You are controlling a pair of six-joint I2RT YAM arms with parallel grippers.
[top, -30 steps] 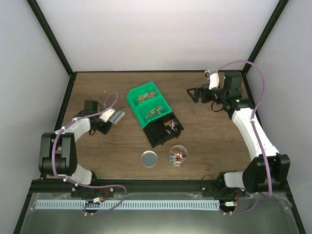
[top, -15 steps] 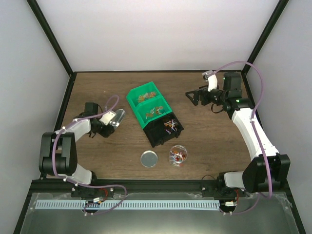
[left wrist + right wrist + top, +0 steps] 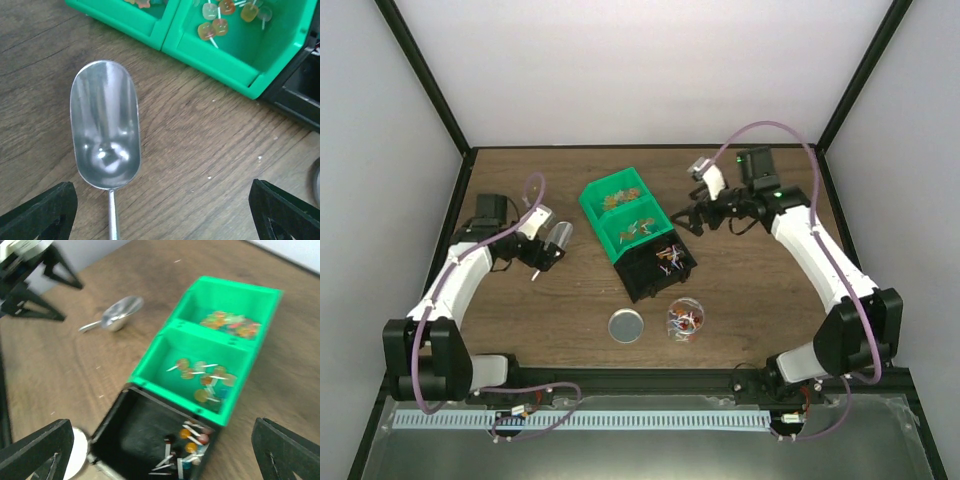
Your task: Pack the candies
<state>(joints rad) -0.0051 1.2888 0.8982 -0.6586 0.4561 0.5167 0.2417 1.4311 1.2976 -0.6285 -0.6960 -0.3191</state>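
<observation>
Left gripper (image 3: 162, 215) spread wide, scoop (image 3: 105, 125) lying loose beneath it, left side. Right gripper (image 3: 692, 220) spread too, just right of green bins (image 3: 592, 205). Candies (image 3: 688, 321) sit in clear cup (image 3: 686, 304), near centre; more in black bin (image 3: 642, 278).

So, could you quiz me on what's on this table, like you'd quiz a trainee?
1. True or false: the left pincer grips the metal scoop.
2. Which colour is the bin nearest the clear cup? A black, B green, C red.
3. Fill in: just left of the cup lies a round ____.
Key: 1 false, pincer open, scoop loose; 2 A, the black bin; 3 lid.
</observation>
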